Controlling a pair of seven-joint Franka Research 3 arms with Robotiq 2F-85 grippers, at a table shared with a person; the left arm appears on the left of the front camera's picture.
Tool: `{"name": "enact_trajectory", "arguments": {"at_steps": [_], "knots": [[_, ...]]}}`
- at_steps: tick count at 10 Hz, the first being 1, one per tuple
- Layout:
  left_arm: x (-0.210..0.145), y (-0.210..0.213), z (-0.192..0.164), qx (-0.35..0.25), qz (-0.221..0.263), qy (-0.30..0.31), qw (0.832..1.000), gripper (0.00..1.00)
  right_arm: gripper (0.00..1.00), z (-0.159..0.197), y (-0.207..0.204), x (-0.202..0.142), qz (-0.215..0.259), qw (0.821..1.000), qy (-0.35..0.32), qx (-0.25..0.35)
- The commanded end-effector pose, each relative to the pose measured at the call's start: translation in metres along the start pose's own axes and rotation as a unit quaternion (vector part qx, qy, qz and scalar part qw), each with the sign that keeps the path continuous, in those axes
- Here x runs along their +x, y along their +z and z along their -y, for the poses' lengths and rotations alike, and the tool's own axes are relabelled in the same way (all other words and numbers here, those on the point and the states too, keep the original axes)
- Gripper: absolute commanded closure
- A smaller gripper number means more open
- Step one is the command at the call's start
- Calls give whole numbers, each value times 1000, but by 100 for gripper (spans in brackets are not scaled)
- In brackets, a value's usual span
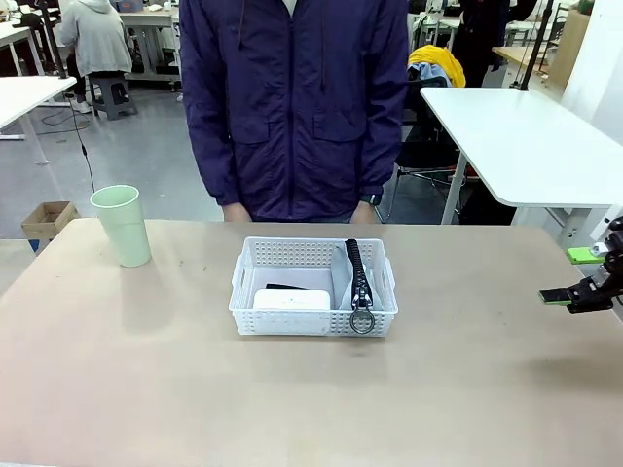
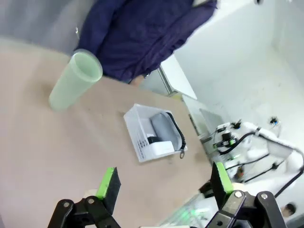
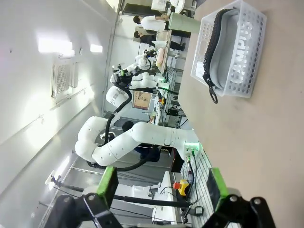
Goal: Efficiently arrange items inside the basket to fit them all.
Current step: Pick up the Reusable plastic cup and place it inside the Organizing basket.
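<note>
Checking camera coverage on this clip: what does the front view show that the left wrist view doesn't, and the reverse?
Front view: the right gripper, jaws open and empty, at the right edge of the table; a cardboard box on the floor.
Left wrist view: the left gripper, jaws open and empty, high above the table.
Both: the pale green cup upright on the table, apart from the white basket; inside it the grey pouch on edge at one end, the white box beside it; the person's dark blue jacket behind.
</note>
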State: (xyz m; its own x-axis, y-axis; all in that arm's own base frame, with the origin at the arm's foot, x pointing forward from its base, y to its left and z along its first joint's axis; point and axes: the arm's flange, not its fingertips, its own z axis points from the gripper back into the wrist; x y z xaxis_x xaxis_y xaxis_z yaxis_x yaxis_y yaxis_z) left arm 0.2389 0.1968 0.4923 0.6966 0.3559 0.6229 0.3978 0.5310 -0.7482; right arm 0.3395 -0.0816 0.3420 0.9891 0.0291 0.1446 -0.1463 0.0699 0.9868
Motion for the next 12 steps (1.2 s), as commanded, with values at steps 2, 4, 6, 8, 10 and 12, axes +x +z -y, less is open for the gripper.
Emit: {"name": "enact_trajectory", "arguments": {"at_steps": [2,4,6,8,10,12], "knots": [[-18,-81,22,-8,62,-204,977,0,0,-3,4,-3,-7,1000,10,2],[-27,-109,10,-26,20,-287,957,0,0,-3,4,-3,-7,1000,10,2],[-42,-127,-10,-9,-30,-340,940,0,0,-3,4,-3,-7,1000,10,2],[-58,-142,-28,22,-72,-397,915,0,0,-3,4,-3,-7,1000,10,2],[-70,-150,-49,15,-68,-402,913,0,0,-3,4,-3,-7,1000,10,2],[-78,-152,-34,-29,-38,-330,943,0,0,-3,4,-3,-7,1000,10,2]]}}
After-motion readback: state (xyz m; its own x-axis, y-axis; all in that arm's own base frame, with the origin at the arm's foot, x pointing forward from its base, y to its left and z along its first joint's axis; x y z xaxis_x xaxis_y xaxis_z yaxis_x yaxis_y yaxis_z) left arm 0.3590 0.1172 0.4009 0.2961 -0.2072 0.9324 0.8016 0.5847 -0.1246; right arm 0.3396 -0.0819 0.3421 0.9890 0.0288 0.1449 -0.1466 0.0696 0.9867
